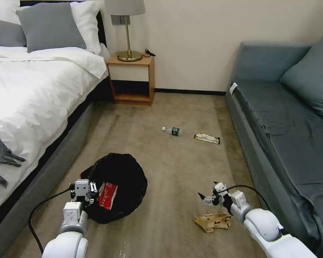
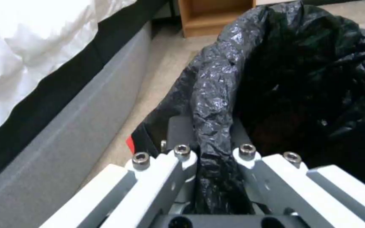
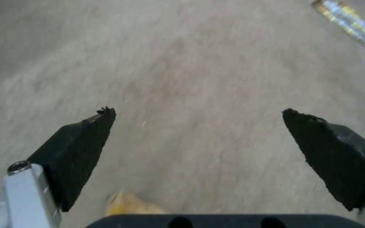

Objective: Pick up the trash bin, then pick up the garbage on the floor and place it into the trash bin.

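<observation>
The trash bin [image 1: 123,186], lined with a black bag, sits tilted at the left claw [image 1: 85,195], which is clamped on its near rim. The left wrist view shows what the head view cannot: the claw's fingers [image 2: 182,152] pinching a fold of the black liner [image 2: 216,104] between them. A red snack packet [image 1: 107,195] lies inside the bin just beside that claw. The tan paper packaging [image 1: 213,221] lies on the carpet [image 1: 176,168] just beneath the right claw [image 1: 209,199]; they do not touch. The right wrist view shows this claw spread wide and holding nothing, its black fingertips [image 3: 85,139] over bare carpet. Well beyond it lie the small bottle [image 1: 173,131] and the long yellow wrapper [image 1: 206,138], side by side.
</observation>
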